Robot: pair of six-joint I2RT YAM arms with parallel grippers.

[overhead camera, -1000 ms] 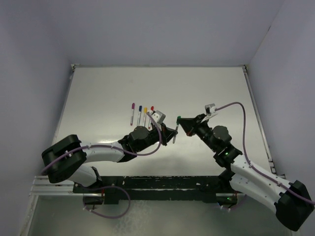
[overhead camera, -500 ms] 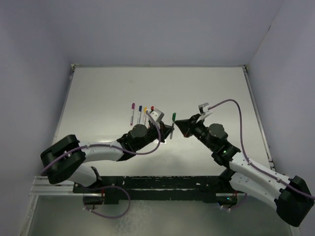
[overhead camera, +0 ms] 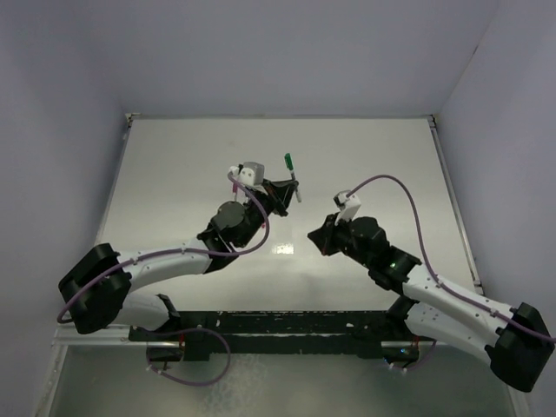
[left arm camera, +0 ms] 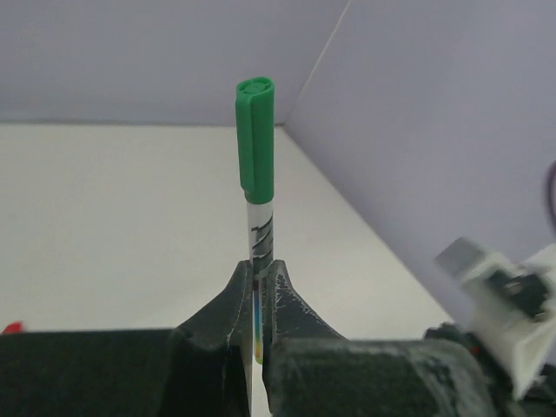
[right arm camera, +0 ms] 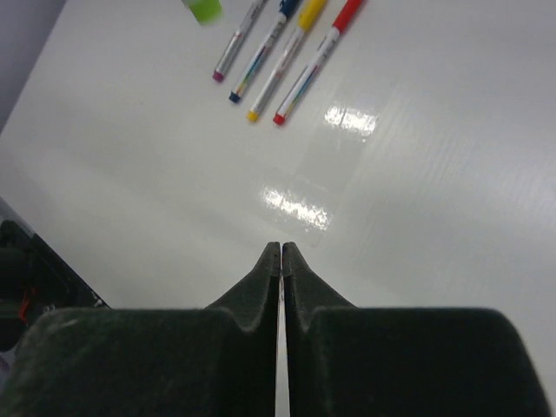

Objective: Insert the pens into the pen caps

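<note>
left gripper (left arm camera: pixel 258 291) clamped on green pen (left arm camera: pixel 260 233), green cap (left arm camera: pixel 255 139) seated above fingers; right gripper (right arm camera: pixel 281 254) pressed together, empty | judged: lay pen flat before unclamping

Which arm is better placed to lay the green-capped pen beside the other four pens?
Left: the left gripper is shut on the green-capped pen, while the right gripper is shut and holds nothing.

Cut off, covered, out of focus

The green-capped thin white pen (left arm camera: pixel 258 230) loses its lower end between the dark fingers (left arm camera: pixel 217 326) of the left gripper (left arm camera: pixel 257 278). Four white stick pens with coloured ends (right arm camera: pixel 304 74) run off the right wrist view's top edge. Beside them is a blurred green blob (right arm camera: pixel 203 9) — part of the green-capped pen.
</note>
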